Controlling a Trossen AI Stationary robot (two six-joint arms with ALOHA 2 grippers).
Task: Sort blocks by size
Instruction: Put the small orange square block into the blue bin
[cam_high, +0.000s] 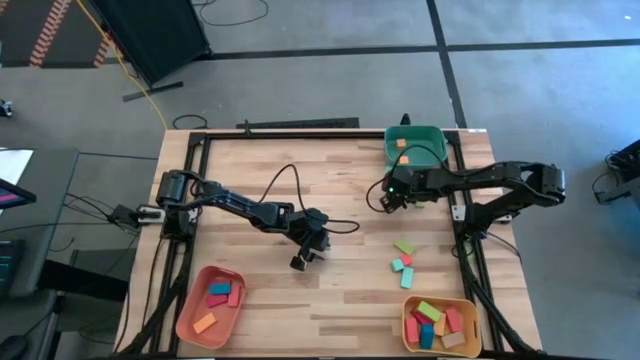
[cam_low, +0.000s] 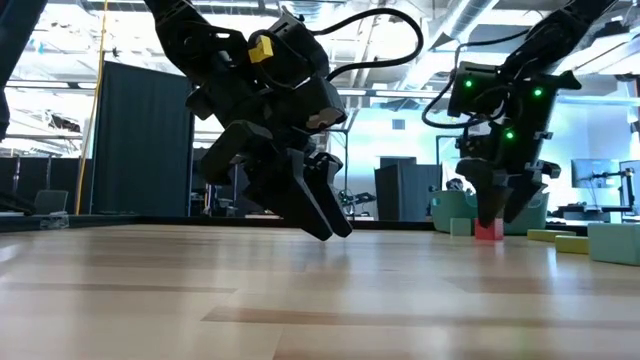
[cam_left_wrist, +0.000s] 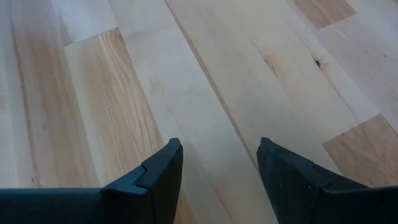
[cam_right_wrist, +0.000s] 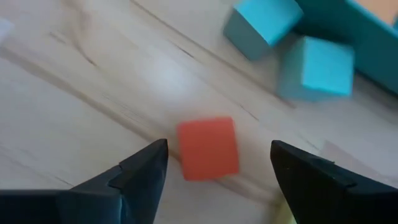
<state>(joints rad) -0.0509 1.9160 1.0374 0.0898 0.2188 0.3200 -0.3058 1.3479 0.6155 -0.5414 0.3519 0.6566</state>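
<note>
The right tool (cam_right_wrist: 217, 180) hangs with its fingers apart over a red cube (cam_right_wrist: 208, 148) on the bench (cam_high: 340, 170) near the green tray (cam_high: 438, 135). It should centre, lower, then close squarely. The left tool (cam_left_wrist: 219, 180), fingers apart, holds nothing.

Left arm reaches from the table's left edge toward the middle, elbow bent, wrist pitched down. Left gripper (cam_high: 303, 258) hangs low over the table, fingers (cam_left_wrist: 163, 177) parted, nothing between them. Right arm comes in from the right edge, folded back at the elbow, forearm running left across the far side of the table. Right gripper (cam_high: 387, 197) points down near the table, green lights on the wrist, jaws spread wide, not gripping anything.
</note>
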